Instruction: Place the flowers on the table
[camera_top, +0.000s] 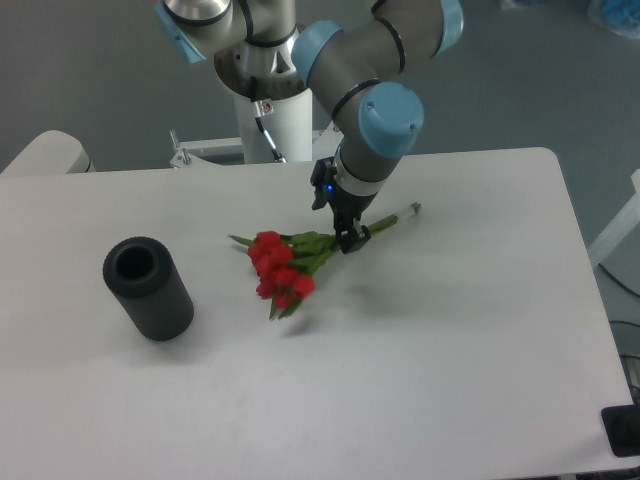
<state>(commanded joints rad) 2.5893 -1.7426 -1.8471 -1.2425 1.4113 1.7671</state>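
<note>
I see my gripper (352, 238) open above the stems of the flowers (283, 266), which lie on the table (450, 340), their red heads trailing toward eight o'clock.

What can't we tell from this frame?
- Inside of the black cylinder: opening is dark.
- Arm base: cut off by the top edge.
</note>
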